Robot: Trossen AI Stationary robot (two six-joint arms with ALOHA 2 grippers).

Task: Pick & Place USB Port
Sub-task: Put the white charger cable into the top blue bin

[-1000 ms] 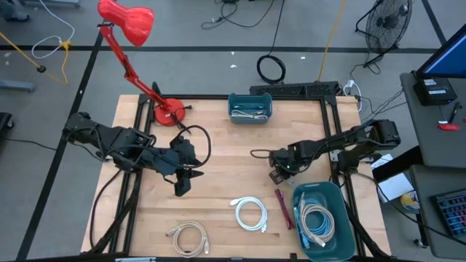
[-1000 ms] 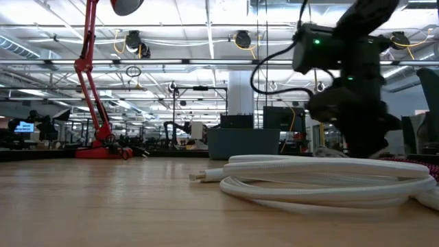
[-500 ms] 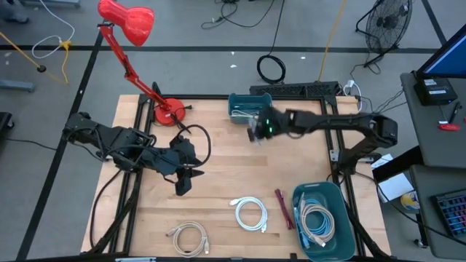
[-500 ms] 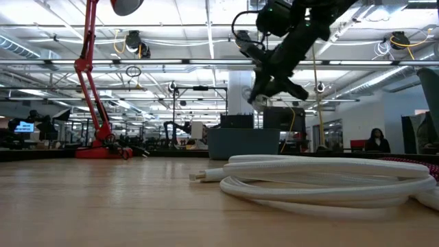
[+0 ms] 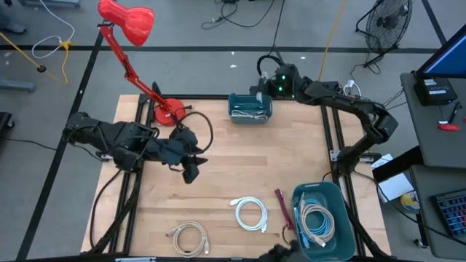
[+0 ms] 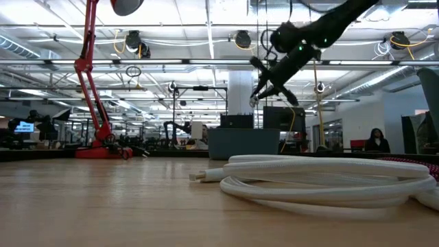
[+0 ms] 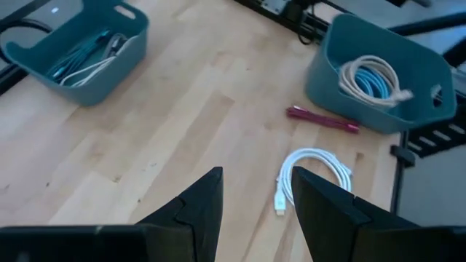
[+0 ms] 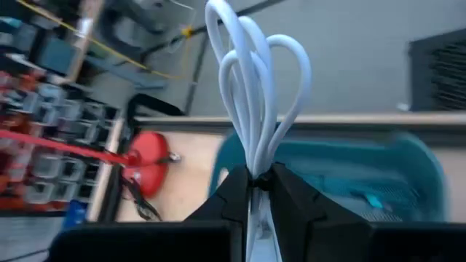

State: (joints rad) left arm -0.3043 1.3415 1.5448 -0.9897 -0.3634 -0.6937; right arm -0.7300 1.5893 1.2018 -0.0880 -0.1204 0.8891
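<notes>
A looped white USB cable [image 8: 255, 87] was pinched between the closed fingers of the right gripper [image 8: 256, 182], its loops standing up past the fingertips. The gripper hung in the air over the teal bin [image 5: 250, 108] at the worktop's far edge; in the high view the cable showed as a pale strip at the fingertips, and in the low view only a small pale bit showed at the gripper's tip [image 6: 255, 100]. The right arm [image 5: 342, 105] reached in along the far edge from the far right corner, elbow bent.

Inside that bin lay more cables, blurred in the right wrist view. Another white cable coil [image 5: 250, 214] lay on the worktop [image 5: 240, 160] toward the near edge, beside a dark red strip [image 5: 282, 208]. A beige coil [image 5: 188, 237] lay nearer the near left corner. A second teal bin [image 5: 322, 222] with coiled cables sat at the near right corner.

The left gripper [image 5: 191, 169] hovered above the worktop's left half, fingers apart and holding nothing, its arm stretched in from the left edge. A red lamp [image 5: 131, 29] stood at the far left corner.
</notes>
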